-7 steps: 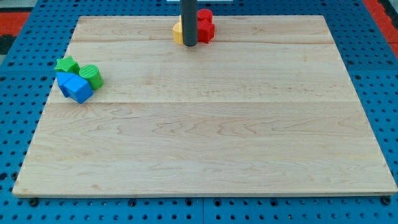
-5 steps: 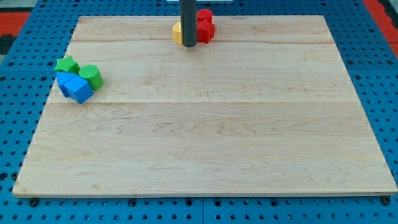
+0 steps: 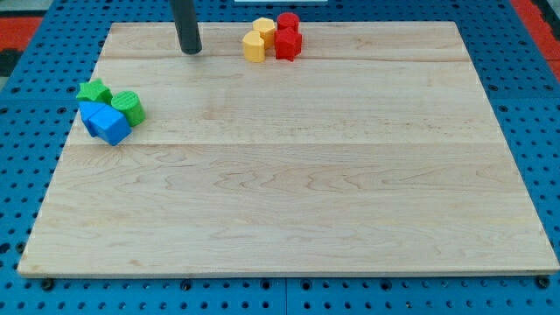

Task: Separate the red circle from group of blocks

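A red circle [image 3: 288, 21] stands at the view's top, near the wooden board's [image 3: 289, 192] top edge. It touches a second red block [image 3: 288, 44] just below it and a yellow block [image 3: 264, 29] on its left. Another yellow block [image 3: 254, 48] sits at the lower left of this cluster. My tip [image 3: 190, 52] rests on the board to the left of the cluster, about a block's width or more clear of the nearest yellow block. It touches no block.
A second group lies near the board's left edge: a green star [image 3: 93, 91], a green circle [image 3: 128, 107] and two blue blocks [image 3: 106, 123], all touching. Blue pegboard [image 3: 35, 131] surrounds the board.
My tip has moved left, from in front of the yellow and red cluster to a spot well left of it. The cluster now shows in full; the blocks look unmoved.
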Robot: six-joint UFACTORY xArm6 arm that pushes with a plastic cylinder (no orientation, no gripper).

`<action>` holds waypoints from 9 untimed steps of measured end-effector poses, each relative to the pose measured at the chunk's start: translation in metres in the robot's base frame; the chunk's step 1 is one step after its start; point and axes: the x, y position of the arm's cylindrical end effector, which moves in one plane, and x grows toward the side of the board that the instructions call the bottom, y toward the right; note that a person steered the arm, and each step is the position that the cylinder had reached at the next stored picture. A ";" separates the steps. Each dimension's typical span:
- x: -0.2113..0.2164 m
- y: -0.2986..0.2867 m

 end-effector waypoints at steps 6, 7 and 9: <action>-0.043 0.166; -0.044 0.175; -0.038 0.220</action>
